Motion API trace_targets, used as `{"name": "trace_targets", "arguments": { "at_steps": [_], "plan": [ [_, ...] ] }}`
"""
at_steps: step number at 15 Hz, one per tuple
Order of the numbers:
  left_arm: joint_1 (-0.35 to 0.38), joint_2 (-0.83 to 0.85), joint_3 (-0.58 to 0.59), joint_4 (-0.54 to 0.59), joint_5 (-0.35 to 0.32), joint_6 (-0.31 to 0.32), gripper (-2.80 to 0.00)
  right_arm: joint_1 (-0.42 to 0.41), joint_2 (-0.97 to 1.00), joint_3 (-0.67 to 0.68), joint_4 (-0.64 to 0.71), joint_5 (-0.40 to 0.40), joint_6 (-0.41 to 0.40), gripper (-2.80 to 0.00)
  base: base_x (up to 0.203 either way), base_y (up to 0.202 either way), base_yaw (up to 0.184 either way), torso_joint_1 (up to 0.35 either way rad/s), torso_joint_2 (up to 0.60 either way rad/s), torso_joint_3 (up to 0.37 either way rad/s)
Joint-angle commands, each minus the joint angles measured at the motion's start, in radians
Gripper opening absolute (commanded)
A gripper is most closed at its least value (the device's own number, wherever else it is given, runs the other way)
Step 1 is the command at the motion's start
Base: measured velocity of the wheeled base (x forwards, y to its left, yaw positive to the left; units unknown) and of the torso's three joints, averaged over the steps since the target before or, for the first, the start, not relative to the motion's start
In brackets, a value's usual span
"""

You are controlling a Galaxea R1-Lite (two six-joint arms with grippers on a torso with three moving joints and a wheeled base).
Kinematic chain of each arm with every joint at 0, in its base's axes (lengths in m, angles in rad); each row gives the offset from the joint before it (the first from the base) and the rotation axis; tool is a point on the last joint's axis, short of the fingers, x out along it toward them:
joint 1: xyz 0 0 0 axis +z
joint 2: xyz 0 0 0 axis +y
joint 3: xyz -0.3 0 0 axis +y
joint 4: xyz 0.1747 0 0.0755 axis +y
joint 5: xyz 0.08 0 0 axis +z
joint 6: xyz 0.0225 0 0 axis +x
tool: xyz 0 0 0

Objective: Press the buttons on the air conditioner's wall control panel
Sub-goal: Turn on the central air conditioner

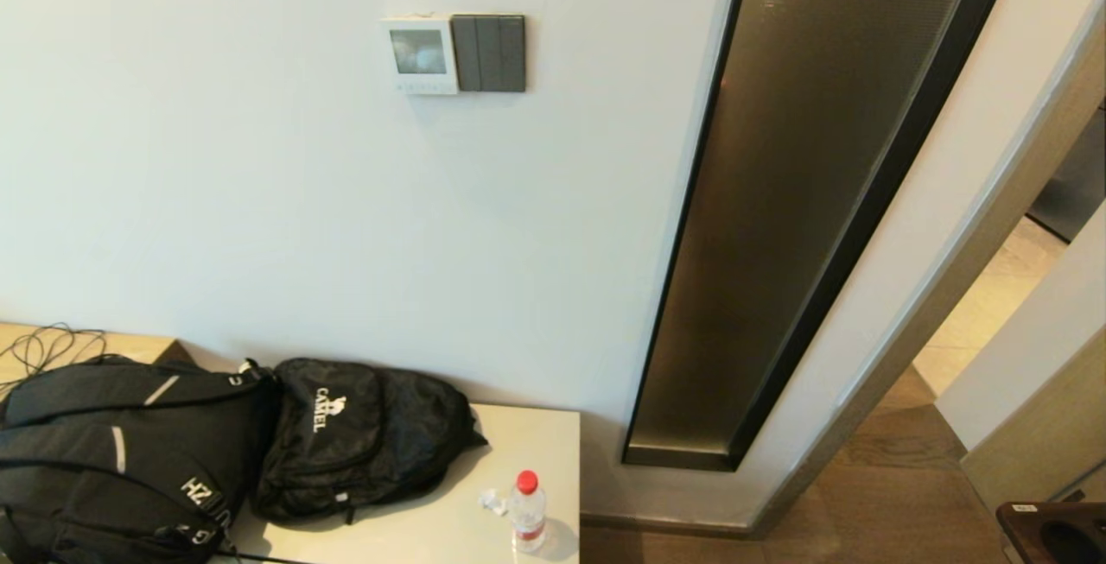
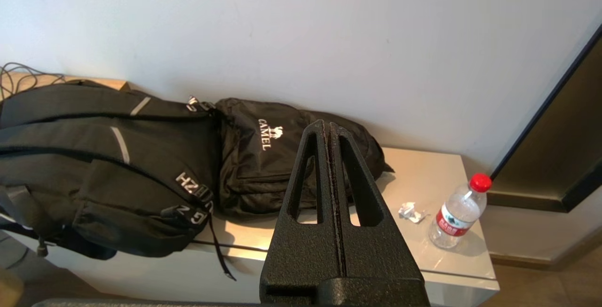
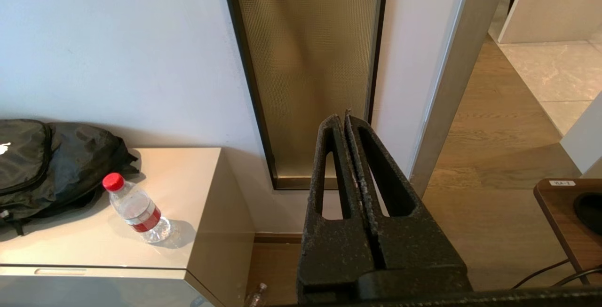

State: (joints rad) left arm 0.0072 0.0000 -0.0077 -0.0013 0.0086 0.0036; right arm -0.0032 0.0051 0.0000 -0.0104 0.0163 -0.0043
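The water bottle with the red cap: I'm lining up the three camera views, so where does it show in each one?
Head view: water bottle stands low, centre-right, near the cabinet's right edge.
Left wrist view: lower right, beside the crumpled paper scrap.
Right wrist view: lower left, standing tilted in the picture, with the black bag beyond it.
Shared landmark: the dark-framed glass panel in the wall, to the bottle's right.

A low pale cabinet (image 1: 544,434) stands against the wall and carries two black backpacks — a large one (image 1: 112,460) at the left and a smaller one (image 1: 354,434) marked CAMEL touching it. Near the right edge stands an upright water bottle (image 1: 526,512) with a red cap; just beside it lies a small white scrap (image 1: 493,502) — possibly crumpled paper.
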Motion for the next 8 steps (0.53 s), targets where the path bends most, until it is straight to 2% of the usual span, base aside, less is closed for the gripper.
{"name": "trace_targets", "arguments": {
  "at_steps": [1, 8],
  "plan": [
    [0.000, 0.000, 0.000, 0.000, 0.001, -0.001, -2.80, 0.000, -0.001, 0.000, 0.000, 0.001, 0.000, -2.80, 0.000, 0.000, 0.000, 0.000, 0.00, 0.000],
    [0.000, -0.001, -0.011, 0.029, 0.000, 0.020, -2.80, 0.000, 0.001, 0.000, 0.000, 0.001, -0.002, -2.80, 0.000, 0.000, 0.000, 0.000, 0.00, 0.000]
  ]
}}
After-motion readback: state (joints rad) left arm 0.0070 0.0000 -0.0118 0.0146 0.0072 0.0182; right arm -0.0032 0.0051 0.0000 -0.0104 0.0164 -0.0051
